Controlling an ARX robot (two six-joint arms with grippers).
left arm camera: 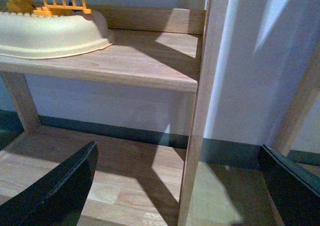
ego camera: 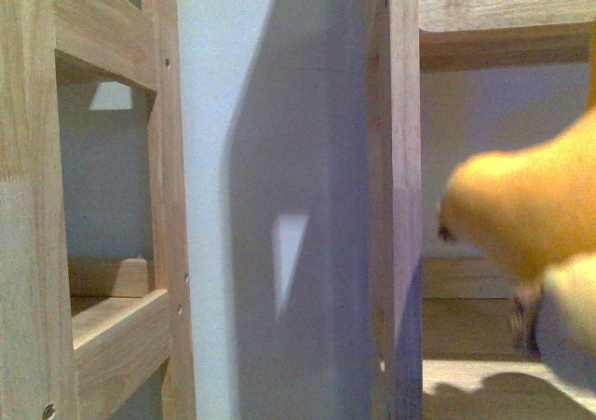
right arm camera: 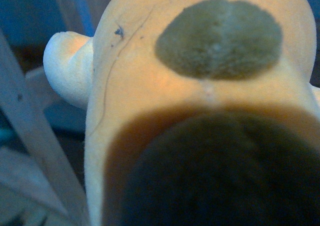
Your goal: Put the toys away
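Observation:
The orange-yellow plush toy [ego camera: 531,210] hangs in the air at the right of the front view, in front of a wooden shelf unit. It fills the right wrist view [right arm camera: 150,100], with a round grey-green patch and a pale cream ear. My right gripper is shut on the plush toy; its fingers are hidden behind the toy and a dark blur. My left gripper [left arm camera: 180,186] is open and empty, its black fingers [left arm camera: 60,186] spread either side of a shelf post, above a lower shelf board.
A wooden shelf unit [ego camera: 405,187] stands against a pale wall, with another wooden frame [ego camera: 112,336] at the left. In the left wrist view a cream tub [left arm camera: 50,33] with yellow toy pieces sits on the upper shelf [left arm camera: 145,65]. The upright post [left arm camera: 200,110] is close.

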